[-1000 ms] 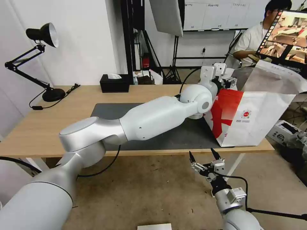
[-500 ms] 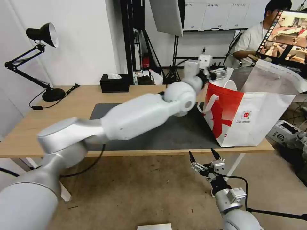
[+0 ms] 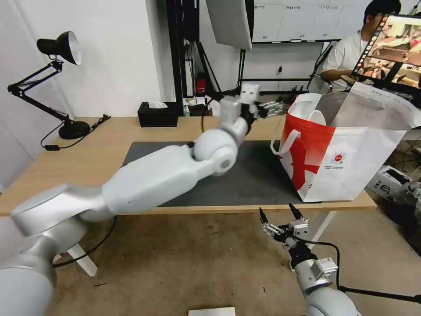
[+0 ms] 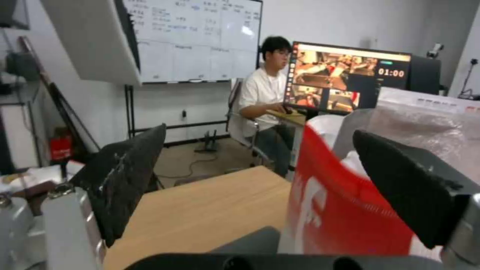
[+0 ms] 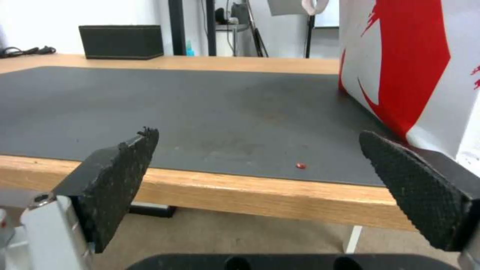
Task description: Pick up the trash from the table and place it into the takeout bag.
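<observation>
Below the table's [image 3: 66, 175] front edge, near the takeout bag's [image 3: 346, 162] corner, the right gripper [image 3: 283, 217] waits with its jaws wide and empty. The mat [image 5: 175, 108] beside the bag shows only one small red crumb [image 5: 300, 165], so the job seems almost finished. Farther back, the left gripper [image 3: 274, 106] hangs just beside the bag's rim, spread wide and holding nothing.

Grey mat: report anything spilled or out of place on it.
One small red crumb lies on the grey mat near its front edge, short of the takeout bag. It looks like a dropped scrap. Nothing else stands out.
</observation>
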`<state>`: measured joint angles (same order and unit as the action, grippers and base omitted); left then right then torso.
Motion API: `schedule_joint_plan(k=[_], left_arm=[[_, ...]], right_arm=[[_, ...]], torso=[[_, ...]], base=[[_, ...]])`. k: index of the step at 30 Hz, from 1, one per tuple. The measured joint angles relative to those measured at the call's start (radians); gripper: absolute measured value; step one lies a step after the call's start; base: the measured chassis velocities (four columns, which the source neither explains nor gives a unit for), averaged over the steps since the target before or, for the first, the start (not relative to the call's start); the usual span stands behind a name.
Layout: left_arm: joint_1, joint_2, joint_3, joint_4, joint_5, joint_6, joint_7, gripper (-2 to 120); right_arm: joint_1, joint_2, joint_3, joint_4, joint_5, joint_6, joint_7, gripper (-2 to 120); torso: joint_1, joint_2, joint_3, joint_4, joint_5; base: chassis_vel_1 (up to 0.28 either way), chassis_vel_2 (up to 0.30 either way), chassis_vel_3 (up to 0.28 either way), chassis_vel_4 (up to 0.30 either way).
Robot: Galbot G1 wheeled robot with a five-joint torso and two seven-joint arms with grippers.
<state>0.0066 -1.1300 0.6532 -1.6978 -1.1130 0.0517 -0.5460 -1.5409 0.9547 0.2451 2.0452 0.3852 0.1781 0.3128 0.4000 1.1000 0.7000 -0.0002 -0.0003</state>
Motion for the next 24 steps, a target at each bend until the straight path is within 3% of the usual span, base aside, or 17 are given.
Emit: schedule_joint_plan(k=[8, 11, 13, 15, 24], left_arm=[[0.154, 0.119, -0.087, -0.108, 0.052, -0.002, 0.002, 100], [0.237, 0.168, -0.162, -0.164, 0.087, -0.002, 0.007, 100], [0.246, 0.173, -0.171, -0.170, 0.091, -0.001, 0.008, 100], [0.326, 0.201, -0.254, -0.216, 0.133, 0.001, 0.027, 100], [0.530, 0.232, -0.416, -0.311, 0.219, 0.020, 0.060, 100]], right_arm=[[0.000, 0.000, 0.000, 0.000, 0.000, 0.000, 0.000, 100], [0.000, 0.000, 0.000, 0.000, 0.000, 0.000, 0.000, 100], [0.000, 0.000, 0.000, 0.000, 0.000, 0.000, 0.000, 100], [0.000, 0.000, 0.000, 0.000, 0.000, 0.000, 0.000, 100], [0.000, 0.000, 0.000, 0.000, 0.000, 0.000, 0.000, 100]], torso=[[0.000, 0.000, 0.000, 0.0003, 0.0000], [0.000, 0.000, 0.000, 0.0002, 0.0001], [0.000, 0.000, 0.000, 0.0002, 0.0001], [0.000, 0.000, 0.000, 0.0002, 0.0001], [0.000, 0.000, 0.000, 0.0000, 0.0002]], base=[[0.000, 0.000, 0.000, 0.000], [0.000, 0.000, 0.000, 0.000], [0.000, 0.000, 0.000, 0.000], [0.000, 0.000, 0.000, 0.000], [0.000, 0.000, 0.000, 0.000]])
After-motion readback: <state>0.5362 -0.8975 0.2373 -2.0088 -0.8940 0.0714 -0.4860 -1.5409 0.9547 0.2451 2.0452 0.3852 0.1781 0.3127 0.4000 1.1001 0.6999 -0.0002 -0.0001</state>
